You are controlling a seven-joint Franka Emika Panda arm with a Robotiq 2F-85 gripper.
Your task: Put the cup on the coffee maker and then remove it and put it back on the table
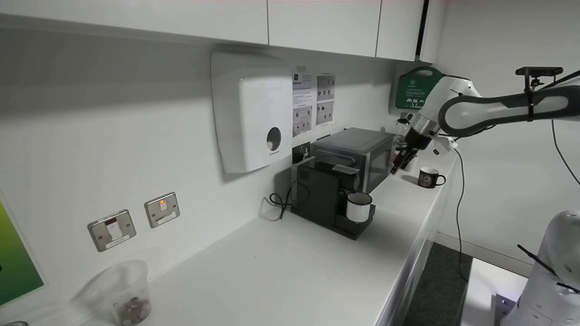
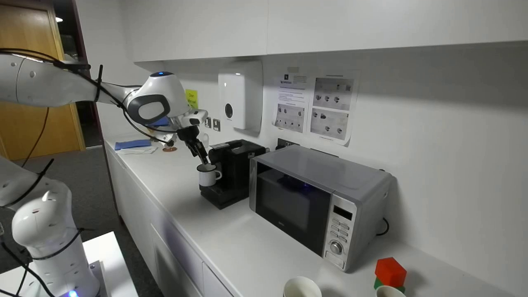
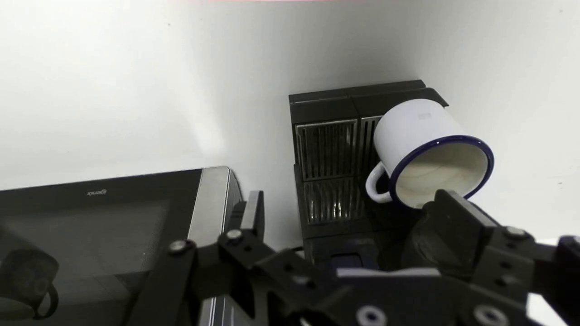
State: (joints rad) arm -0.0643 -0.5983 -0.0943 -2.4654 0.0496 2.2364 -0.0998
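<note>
The white cup (image 1: 358,210) with a dark rim stands upright on the drip tray of the black coffee maker (image 1: 316,194). Both also show in an exterior view, the cup (image 2: 206,177) and the coffee maker (image 2: 239,159). My gripper (image 1: 393,171) is in the air, above and apart from the cup. In the wrist view the gripper (image 3: 350,194) is open and empty, its fingers wide apart. The cup (image 3: 410,122) lies beyond the right finger, which overlaps its rim in the picture. Its handle points left. The white table (image 1: 272,267) runs under the coffee maker.
A grey microwave (image 2: 326,177) stands beside the coffee maker. A dark mug (image 1: 427,178) is on the table past the microwave. A clear container (image 1: 129,292) is near the wall. A red block (image 2: 390,272) sits near the microwave. A white dispenser (image 1: 260,113) hangs on the wall.
</note>
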